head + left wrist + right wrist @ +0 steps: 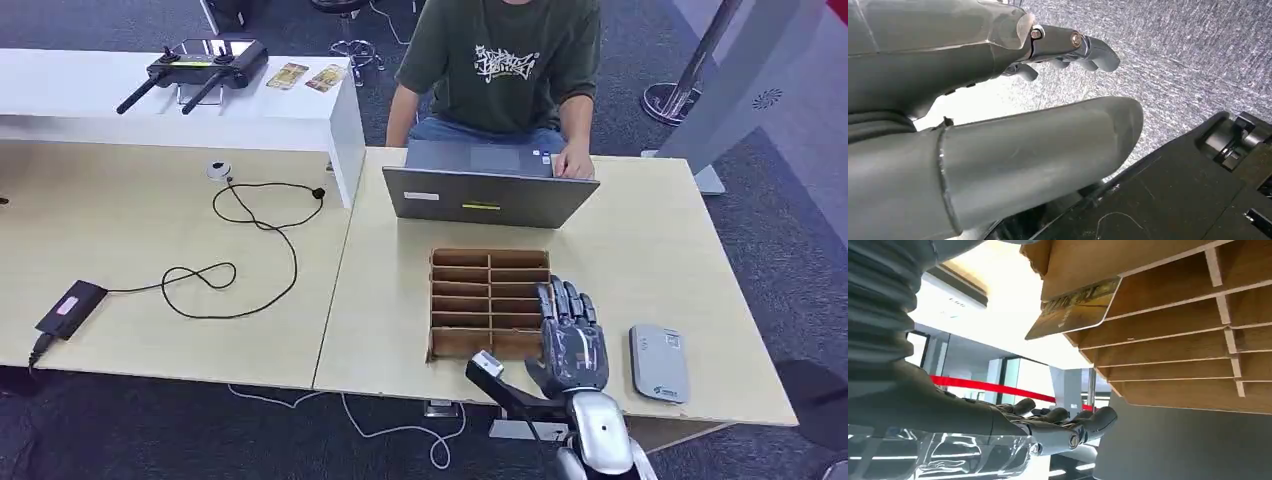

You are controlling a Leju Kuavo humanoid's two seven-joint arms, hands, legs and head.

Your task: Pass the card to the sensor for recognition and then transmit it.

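Head view: my right hand [570, 340] is hovering over the near right corner of the brown slotted wooden card rack [489, 302], fingers extended and slightly spread, pointing toward twelve o'clock and holding nothing. The flat grey rounded card sensor [659, 363] is lying on the pale wooden table [660, 250] at three o'clock from that hand, just beside it and apart. A person in a dark green shirt [500, 60] is sitting at twelve o'clock behind a grey laptop [489, 195].

Left wrist view: my left hand [1068, 47] is hanging over grey carpet [1188, 60]. Its fingers are gently curled with nothing in them, though I cannot tell how far they are parted.

Right wrist view: a thin gold printed plastic card [1075, 310] is standing in a slot of the rack, one corner projecting clear of the wood. My fingers [1068, 422] are lying loosely straight, well apart from the card, touching nothing.

Assessment: the card is looking light, stiff and smooth, so likely slippery. I am judging the projecting edge the sound place to pinch, thumb on one face and a finger on the other, since a loose hold could let it slide or tip in its slot.
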